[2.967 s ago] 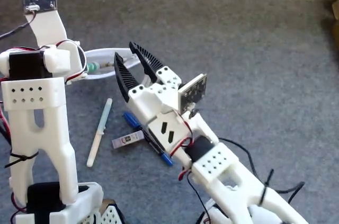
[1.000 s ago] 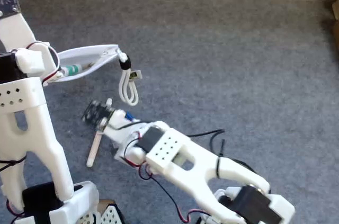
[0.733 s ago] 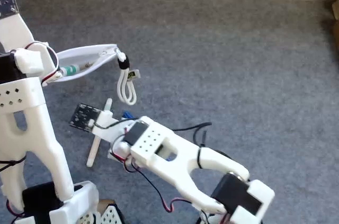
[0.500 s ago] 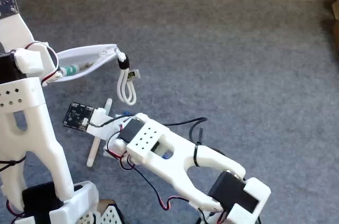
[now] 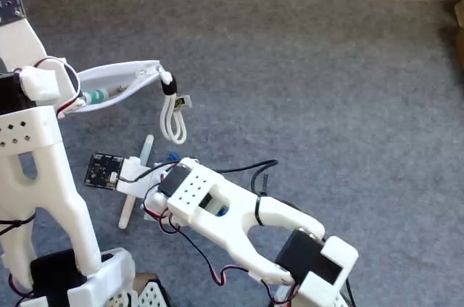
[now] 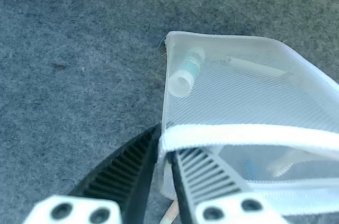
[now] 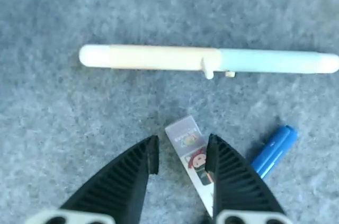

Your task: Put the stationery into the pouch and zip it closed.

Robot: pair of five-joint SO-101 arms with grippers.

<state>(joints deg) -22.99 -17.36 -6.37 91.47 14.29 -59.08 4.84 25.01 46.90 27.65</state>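
My left gripper (image 6: 165, 144) is shut on the rim of the white mesh pouch (image 6: 249, 97), holding it off the carpet; a green-capped item (image 6: 185, 73) lies inside. From above, the pouch (image 5: 116, 83) hangs at the left arm with its mouth open and a white cord loop (image 5: 174, 115) dangling from the zipper. My right gripper (image 7: 181, 155) is open low over the carpet, its fingers on either side of a small white printed eraser (image 7: 183, 134). A cream and light-blue pen (image 7: 206, 60) lies just beyond it, and a blue pen (image 7: 273, 152) lies beside it.
Grey carpet (image 5: 326, 82) covers the whole area, with open room to the right. The right arm (image 5: 217, 209) stretches over the stationery and hides most of it from above; the cream pen (image 5: 141, 165) shows partly beside it.
The right arm has swung away from the pouch, come down over the stationery and edged left. The left arm has pulled the pouch to the left and holds it still.
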